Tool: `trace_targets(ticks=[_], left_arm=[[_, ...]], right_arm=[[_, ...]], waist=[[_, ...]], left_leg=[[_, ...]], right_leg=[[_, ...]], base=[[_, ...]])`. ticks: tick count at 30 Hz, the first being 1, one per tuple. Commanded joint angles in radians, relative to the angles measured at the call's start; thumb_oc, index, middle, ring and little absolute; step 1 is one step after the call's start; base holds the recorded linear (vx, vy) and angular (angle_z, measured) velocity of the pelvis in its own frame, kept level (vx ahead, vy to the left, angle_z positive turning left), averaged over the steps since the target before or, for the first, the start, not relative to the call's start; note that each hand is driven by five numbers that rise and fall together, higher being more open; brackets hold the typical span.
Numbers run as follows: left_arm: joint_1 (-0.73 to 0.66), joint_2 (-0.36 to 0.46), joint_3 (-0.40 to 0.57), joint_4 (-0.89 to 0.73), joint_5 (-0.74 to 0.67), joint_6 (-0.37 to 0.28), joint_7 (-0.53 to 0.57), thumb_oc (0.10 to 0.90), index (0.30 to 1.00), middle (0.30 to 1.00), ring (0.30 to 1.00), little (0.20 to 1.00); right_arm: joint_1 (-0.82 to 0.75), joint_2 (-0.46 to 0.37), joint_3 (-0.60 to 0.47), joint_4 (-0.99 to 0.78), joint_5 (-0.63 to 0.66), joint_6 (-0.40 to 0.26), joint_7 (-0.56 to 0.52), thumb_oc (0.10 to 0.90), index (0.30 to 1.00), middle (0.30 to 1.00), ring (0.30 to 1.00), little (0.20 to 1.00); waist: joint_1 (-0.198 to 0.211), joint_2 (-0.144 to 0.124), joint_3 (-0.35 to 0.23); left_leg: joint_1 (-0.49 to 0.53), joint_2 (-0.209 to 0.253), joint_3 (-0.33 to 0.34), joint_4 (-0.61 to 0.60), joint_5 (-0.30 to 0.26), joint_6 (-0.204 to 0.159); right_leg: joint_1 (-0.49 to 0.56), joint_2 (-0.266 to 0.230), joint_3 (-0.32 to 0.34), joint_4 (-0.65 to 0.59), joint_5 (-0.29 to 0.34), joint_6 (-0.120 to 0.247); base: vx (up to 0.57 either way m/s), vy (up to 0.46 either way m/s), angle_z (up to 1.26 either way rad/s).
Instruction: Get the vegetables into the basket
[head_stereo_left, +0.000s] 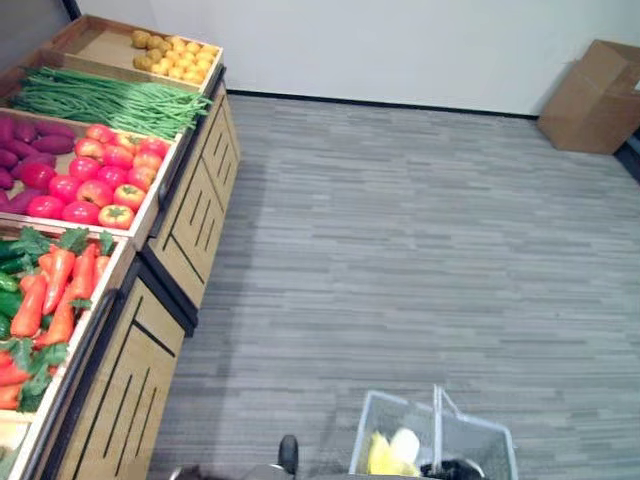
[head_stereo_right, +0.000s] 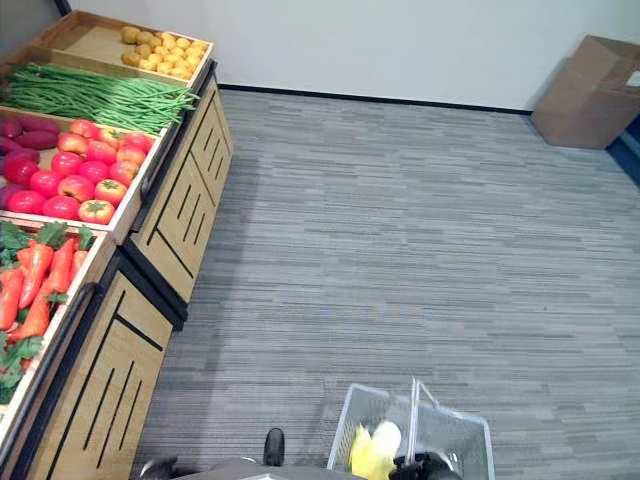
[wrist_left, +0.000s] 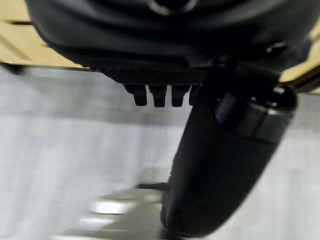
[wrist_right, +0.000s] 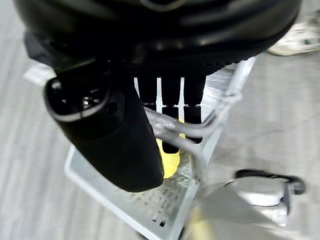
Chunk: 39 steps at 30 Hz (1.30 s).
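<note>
Right below me, my right hand (wrist_right: 125, 135) has its fingers (wrist_right: 192, 107) curled round the wire handle (wrist_right: 172, 131) of the basket (head_stereo_left: 480, 432), which hangs at my right side above the grey floor (head_stereo_left: 420, 240). Inside the basket I see a yellow vegetable (head_stereo_left: 380, 456) and a pale whitish one (head_stereo_left: 405, 444) touching it. My left hand (wrist_left: 220, 165) hangs by the floor near the wooden stand (head_stereo_left: 190, 215); it is wide open and I see nothing in it.

Further out on my left, the stand carries open wooden crates in a row. The nearest crate (head_stereo_left: 112, 275) holds orange carrots (head_stereo_left: 58, 285) with green tops, and some green vegetables (head_stereo_left: 8, 290) at its outer edge. Beyond it, the next crate holds red tomatoes (head_stereo_left: 95, 180) alongside purple sweet potatoes (head_stereo_left: 30, 140). Past that lie long green beans (head_stereo_left: 110, 100), and the farthest crate holds small yellow-brown potatoes (head_stereo_left: 178, 55) bunched in one corner.

Far across the floor, a cardboard box (head_stereo_left: 595, 95) stands by the white wall (head_stereo_left: 400, 45).
</note>
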Motion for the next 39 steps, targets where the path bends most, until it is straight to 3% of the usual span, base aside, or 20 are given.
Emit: trace_targets(ticks=[1, 2, 3, 5, 6, 8, 9, 10, 12, 16, 19, 20, 21, 23, 24, 28, 32, 33, 38, 39], left_arm=[[0.08, 0.048, -0.009, -0.026, -0.007, 0.011, 0.014, 0.9, 1.0, 1.0, 1.0, 1.0], [0.073, 0.05, -0.011, -0.025, -0.005, 0.009, 0.013, 0.9, 1.0, 1.0, 1.0, 1.0], [0.073, 0.05, -0.011, -0.025, -0.005, 0.009, 0.013, 0.9, 1.0, 1.0, 1.0, 1.0], [0.063, 0.05, -0.02, -0.022, 0.003, 0.007, 0.01, 0.9, 1.0, 1.0, 1.0, 1.0], [0.058, 0.05, -0.023, -0.016, 0.01, 0.007, 0.008, 0.9, 1.0, 1.0, 1.0, 1.0], [0.056, 0.045, -0.025, -0.008, 0.021, 0.005, 0.005, 0.9, 1.0, 1.0, 1.0, 1.0], [0.056, 0.045, -0.025, -0.008, 0.021, 0.005, 0.005, 0.9, 1.0, 1.0, 1.0, 1.0], [0.051, 0.045, -0.026, 0.001, 0.041, 0.009, 0.002, 0.9, 1.0, 1.0, 1.0, 1.0], [0.041, 0.043, -0.033, 0.009, 0.061, 0.005, -0.001, 0.9, 1.0, 1.0, 1.0, 1.0], [0.059, 0.03, -0.037, 0.014, 0.078, 0.008, -0.013, 0.9, 1.0, 1.0, 1.0, 1.0], [0.073, 0.019, -0.028, 0.027, 0.073, 0.009, -0.01, 0.9, 1.0, 1.0, 1.0, 1.0], [0.073, 0.014, -0.032, 0.026, 0.063, 0.007, -0.004, 0.9, 1.0, 1.0, 1.0, 1.0], [0.073, 0.014, -0.032, 0.026, 0.063, 0.007, -0.004, 0.9, 1.0, 1.0, 1.0, 1.0], [0.064, 0.011, -0.035, 0.024, 0.044, 0.002, 0.0, 0.9, 1.0, 1.0, 1.0, 1.0], [0.058, 0.015, -0.038, 0.018, 0.033, -0.002, 0.003, 0.9, 1.0, 1.0, 1.0, 1.0], [0.059, 0.021, -0.025, 0.012, 0.002, -0.006, 0.014, 0.9, 1.0, 1.0, 1.0, 1.0], [0.068, 0.027, -0.017, 0.012, -0.005, -0.006, 0.021, 0.9, 1.0, 1.0, 1.0, 1.0], [0.067, 0.029, -0.021, 0.013, -0.003, -0.008, 0.018, 0.9, 1.0, 1.0, 1.0, 1.0], [0.067, 0.029, -0.033, 0.008, 0.01, -0.006, 0.006, 0.9, 1.0, 1.0, 1.0, 1.0], [0.068, 0.027, -0.042, 0.006, 0.026, -0.005, 0.0, 0.9, 1.0, 1.0, 1.0, 1.0]], right_arm=[[-0.003, -0.067, 0.008, -0.05, 0.012, -0.01, -0.018, 0.4, 0.3, 0.3, 0.3, 0.3], [-0.002, -0.068, 0.002, -0.038, 0.021, -0.01, -0.019, 0.4, 0.3, 0.3, 0.3, 0.3], [-0.002, -0.069, 0.002, -0.038, 0.021, -0.01, -0.019, 0.4, 0.3, 0.3, 0.3, 0.3], [-0.001, -0.069, -0.002, -0.022, 0.037, -0.011, -0.018, 0.4, 0.3, 0.3, 0.3, 0.3], [0.0, -0.066, -0.003, -0.009, 0.044, -0.01, -0.016, 0.4, 0.3, 0.3, 0.3, 0.3], [-0.007, -0.063, -0.001, 0.004, 0.056, -0.01, -0.014, 0.4, 0.3, 0.3, 0.3, 0.3], [-0.007, -0.063, -0.001, 0.004, 0.056, -0.01, -0.014, 0.4, 0.3, 0.3, 0.3, 0.3], [-0.01, -0.064, 0.004, 0.011, 0.056, -0.008, -0.009, 0.4, 0.3, 0.3, 0.3, 0.3], [-0.008, -0.065, -0.007, 0.025, 0.063, -0.004, -0.007, 0.4, 0.3, 0.3, 0.3, 0.3], [0.007, -0.071, -0.018, 0.039, 0.063, -0.001, 0.001, 0.4, 0.3, 0.3, 0.3, 0.3], [0.01, -0.082, -0.024, 0.047, 0.066, -0.003, 0.005, 0.4, 0.3, 0.3, 0.3, 0.3], [0.016, -0.092, -0.032, 0.057, 0.078, -0.007, 0.001, 0.4, 0.3, 0.3, 0.3, 0.3], [0.016, -0.092, -0.032, 0.057, 0.078, -0.007, 0.001, 0.4, 0.3, 0.3, 0.3, 0.3], [0.014, -0.1, -0.036, 0.052, 0.087, -0.01, -0.001, 0.4, 0.3, 0.3, 0.3, 0.3], [0.019, -0.103, -0.034, 0.054, 0.089, -0.01, 0.001, 0.4, 0.3, 0.3, 0.3, 0.3], [0.024, -0.104, -0.029, 0.05, 0.084, -0.008, 0.007, 0.4, 0.3, 0.3, 0.3, 0.3], [0.028, -0.11, -0.022, 0.039, 0.074, -0.009, 0.008, 0.4, 0.3, 0.3, 0.3, 0.3], [0.028, -0.108, -0.016, 0.044, 0.068, -0.007, 0.009, 0.4, 0.3, 0.3, 0.3, 0.3], [0.032, -0.104, -0.012, 0.045, 0.065, -0.009, 0.006, 0.4, 0.3, 0.3, 0.3, 0.3], [0.028, -0.104, -0.008, 0.044, 0.064, -0.01, 0.004, 0.4, 0.3, 0.3, 0.3, 0.3]], waist=[[-0.01, 0.028, 0.076], [-0.035, 0.045, 0.092], [-0.035, 0.047, 0.09], [-0.064, 0.058, 0.112], [-0.074, 0.056, 0.116], [-0.096, 0.045, 0.123], [-0.096, 0.046, 0.124], [-0.113, 0.032, 0.12], [-0.14, 0.03, 0.12], [-0.161, 0.036, 0.101], [-0.166, 0.057, 0.081], [-0.172, 0.069, 0.073], [-0.174, 0.069, 0.072], [-0.174, 0.073, 0.068], [-0.173, 0.074, 0.06], [-0.168, 0.074, 0.049], [-0.158, 0.074, 0.042], [-0.157, 0.069, 0.039], [-0.151, 0.058, 0.041], [-0.138, 0.043, 0.045]], left_leg=[[-0.039, 0.072, 0.018, -0.02, 0.041, -0.092], [0.011, 0.076, -0.008, -0.022, 0.018, -0.092], [0.009, 0.078, -0.008, -0.022, 0.019, -0.092], [0.07, 0.076, -0.049, -0.022, -0.005, -0.099], [0.099, 0.071, -0.07, -0.022, -0.022, -0.104], [0.147, 0.05, -0.108, -0.022, -0.056, -0.11], [0.147, 0.05, -0.108, -0.022, -0.056, -0.11], [0.182, 0.03, -0.145, -0.022, -0.082, -0.117], [0.24, 0.015, -0.211, -0.022, -0.124, -0.124], [0.323, 0.022, -0.286, -0.022, -0.161, -0.13], [0.37, 0.072, -0.3, -0.011, -0.157, -0.146], [0.33, 0.094, -0.309, 0.092, -0.114, -0.167], [0.328, 0.094, -0.311, 0.095, -0.115, -0.167], [0.296, 0.099, -0.319, 0.159, -0.062, -0.186], [0.286, 0.113, -0.33, 0.172, -0.021, -0.205], [0.28, 0.161, -0.334, 0.189, 0.082, -0.249], [0.268, 0.199, -0.301, 0.173, 0.126, -0.259], [0.252, 0.188, -0.3, 0.204, 0.135, -0.259], [0.197, 0.172, -0.243, 0.192, 0.119, -0.237], [0.142, 0.129, -0.247, 0.123, 0.033, -0.217]], right_leg=[[0.006, -0.049, -0.065, -0.137, 0.313, -0.005], [-0.088, -0.007, -0.075, -0.131, 0.208, -0.022], [-0.089, -0.005, -0.076, -0.133, 0.21, -0.023], [-0.171, 0.071, -0.082, -0.183, 0.081, -0.043], [-0.19, 0.099, -0.081, -0.251, 0.052, -0.041], [-0.205, 0.144, -0.043, -0.486, 0.084, -0.022], [-0.204, 0.144, -0.043, -0.486, 0.084, -0.022], [-0.227, 0.174, 0.036, -0.632, 0.128, 0.003], [-0.276, 0.198, 0.131, -0.786, 0.201, 0.042], [-0.269, 0.196, 0.133, -0.748, 0.212, 0.036], [-0.263, 0.213, 0.13, -0.69, 0.219, 0.01], [-0.234, 0.221, 0.13, -0.665, 0.19, -0.018], [-0.235, 0.22, 0.128, -0.664, 0.189, -0.019], [-0.207, 0.215, 0.103, -0.657, 0.168, -0.035], [-0.179, 0.219, 0.091, -0.652, 0.139, -0.053], [-0.13, 0.218, 0.035, -0.632, 0.083, -0.071], [-0.11, 0.214, -0.018, -0.605, 0.032, -0.083], [-0.088, 0.211, -0.025, -0.616, 0.025, -0.093], [-0.047, 0.2, -0.036, -0.658, 0.025, -0.097], [-0.021, 0.189, -0.028, -0.683, 0.026, -0.094]], base=[[0.41, 0.248, 0.26], [0.31, 0.141, 0.09], [0.32, 0.06, -0.01], [0.31, -0.03, 0.34], [0.37, -0.085, 0.55], [0.34, -0.107, 0.53], [0.44, -0.127, 0.51], [0.45, -0.108, 0.41], [0.58, -0.154, 0.57], [0.41, -0.181, 0.9], [0.34, -0.255, 0.79], [0.26, -0.268, 0.23], [0.24, -0.264, 0.35], [0.23, -0.259, 0.38], [0.3, -0.347, 0.26], [0.22, -0.264, 0.54], [0.18, -0.233, 0.33], [0.13, -0.196, 0.46], [0.07, -0.067, 0.67], [0.1, -0.047, 0.93]])
